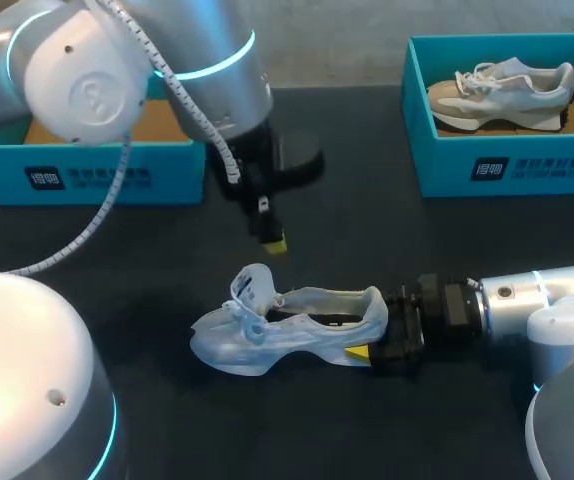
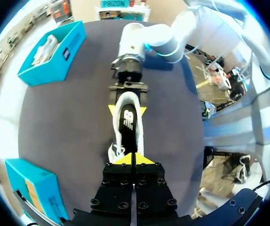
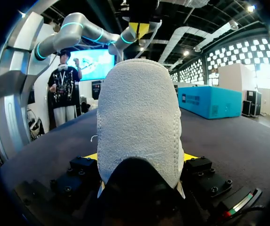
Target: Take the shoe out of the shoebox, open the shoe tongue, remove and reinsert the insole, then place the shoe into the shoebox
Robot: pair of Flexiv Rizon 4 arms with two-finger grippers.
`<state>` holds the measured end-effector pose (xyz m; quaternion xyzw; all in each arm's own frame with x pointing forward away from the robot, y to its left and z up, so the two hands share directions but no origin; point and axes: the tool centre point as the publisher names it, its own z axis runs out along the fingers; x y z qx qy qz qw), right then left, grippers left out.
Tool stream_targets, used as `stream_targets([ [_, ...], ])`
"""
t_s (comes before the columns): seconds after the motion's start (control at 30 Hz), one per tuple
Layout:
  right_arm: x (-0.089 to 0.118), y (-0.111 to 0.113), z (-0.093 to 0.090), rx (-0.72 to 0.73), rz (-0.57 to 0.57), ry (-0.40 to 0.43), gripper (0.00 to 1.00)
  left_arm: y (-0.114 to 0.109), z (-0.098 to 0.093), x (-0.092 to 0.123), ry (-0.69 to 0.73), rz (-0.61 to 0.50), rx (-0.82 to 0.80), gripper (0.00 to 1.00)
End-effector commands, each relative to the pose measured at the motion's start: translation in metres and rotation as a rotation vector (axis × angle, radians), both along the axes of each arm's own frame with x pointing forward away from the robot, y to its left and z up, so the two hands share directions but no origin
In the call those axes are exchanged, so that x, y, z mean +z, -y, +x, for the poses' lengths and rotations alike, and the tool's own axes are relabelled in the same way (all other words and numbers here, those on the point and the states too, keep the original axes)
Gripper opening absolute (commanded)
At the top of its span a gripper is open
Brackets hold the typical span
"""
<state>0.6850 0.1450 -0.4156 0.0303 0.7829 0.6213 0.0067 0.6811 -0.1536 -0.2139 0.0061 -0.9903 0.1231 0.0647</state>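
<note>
A white shoe (image 1: pixel 267 335) lies on the dark table, toe to the left, its tongue (image 1: pixel 252 285) lifted. My right gripper (image 1: pixel 367 332) comes in from the right and is shut on the heel, one yellow tip on each side of it (image 2: pixel 111 110). In the right wrist view the heel (image 3: pixel 139 117) fills the space between the fingers. The dark insole (image 2: pixel 128 120) lies inside the shoe (image 2: pixel 136 136). My left gripper (image 1: pixel 275 243) hangs shut and empty just above the shoe's tongue end (image 2: pixel 134 159).
A teal shoebox (image 1: pixel 107 170) stands at the back left, partly behind my left arm. A second teal box (image 1: pixel 507 165) at the back right holds another pale sneaker (image 1: pixel 502 95). Both boxes also show in the left wrist view: the sneaker's box (image 2: pixel 67 54) and the other box (image 2: pixel 29 181).
</note>
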Motion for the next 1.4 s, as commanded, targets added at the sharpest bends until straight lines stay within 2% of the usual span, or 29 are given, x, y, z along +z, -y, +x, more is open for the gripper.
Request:
stream_targets([
  [0.03,0.001,-0.001,-0.001,-0.003,-0.002,0.0,0.0,0.013,0.007,-0.018,-0.028,-0.002,-0.049,0.0],
  [0.33,0.001,-0.001,-0.001,-0.003,-0.002,0.0,0.0,0.027,0.006,-0.052,-0.051,0.004,-0.12,0.0],
  [0.67,0.001,-0.001,-0.001,-0.003,-0.002,0.0,0.0,0.033,0.0,-0.083,-0.047,0.004,-0.154,0.0],
  [0.93,0.001,-0.001,-0.001,-0.003,-0.002,0.0,0.0,0.036,-0.011,-0.102,0.017,0.002,-0.166,0.0],
  [1.4,0.001,-0.001,-0.001,-0.003,-0.002,0.0,0.0,0.053,-0.015,-0.124,0.088,0.009,-0.177,0.0],
])
